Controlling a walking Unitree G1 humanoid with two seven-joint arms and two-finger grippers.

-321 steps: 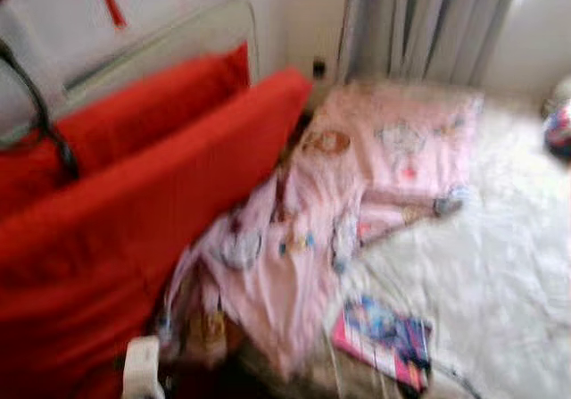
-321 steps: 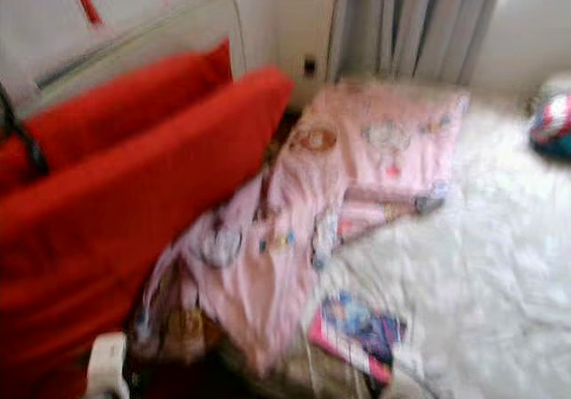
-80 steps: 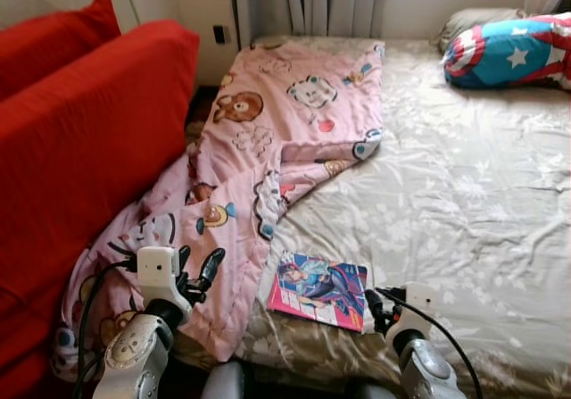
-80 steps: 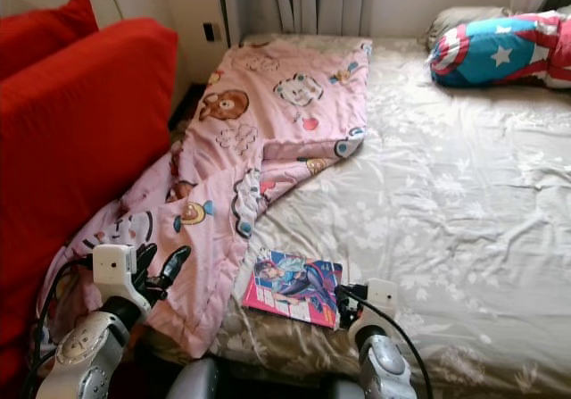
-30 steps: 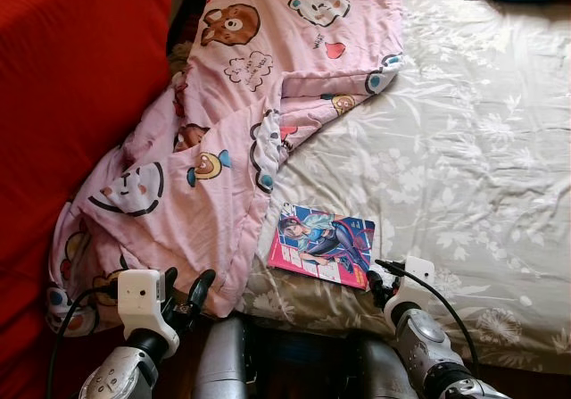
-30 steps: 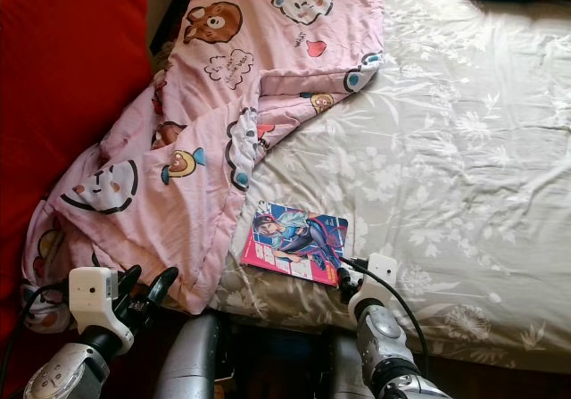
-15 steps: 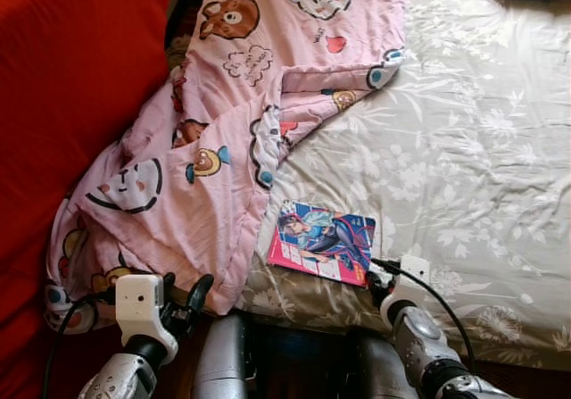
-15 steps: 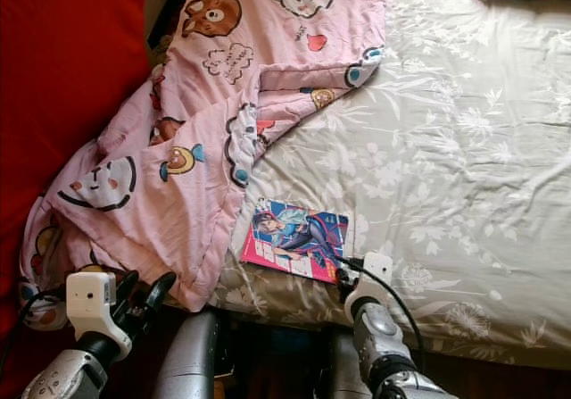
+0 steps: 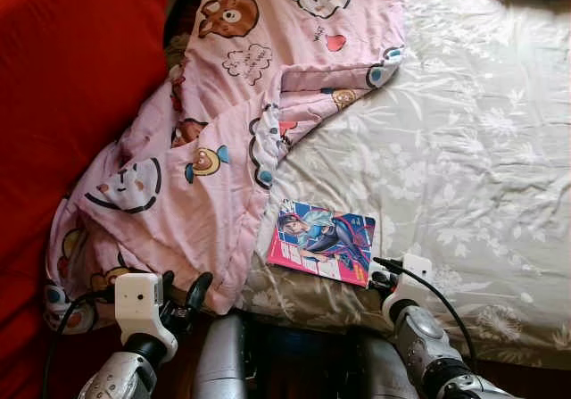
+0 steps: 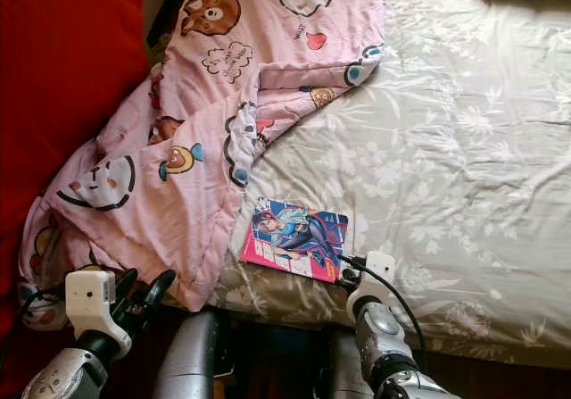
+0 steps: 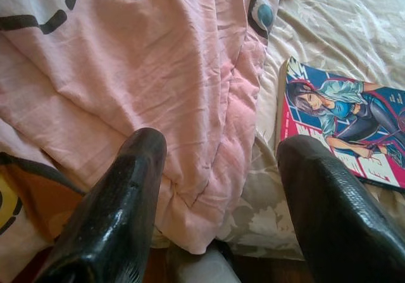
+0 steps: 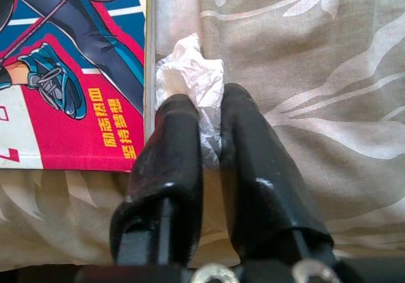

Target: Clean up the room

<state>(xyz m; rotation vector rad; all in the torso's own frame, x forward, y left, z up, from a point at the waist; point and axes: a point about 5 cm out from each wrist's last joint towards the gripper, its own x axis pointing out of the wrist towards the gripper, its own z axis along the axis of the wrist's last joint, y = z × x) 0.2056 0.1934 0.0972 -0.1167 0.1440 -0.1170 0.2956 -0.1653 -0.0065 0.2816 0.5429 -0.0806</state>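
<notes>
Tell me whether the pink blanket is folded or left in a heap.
Left in a heap. The pink blanket lies crumpled along the bed beside the red sofa, one end hanging off the edge.

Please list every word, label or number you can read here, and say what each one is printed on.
"励志热血" then "坚持梦想": yellow characters on the pink cover of the comic book, beside the right gripper and its crumpled tissue.
Small word by the heart on the pink cartoon blanket: too small to read.
</notes>
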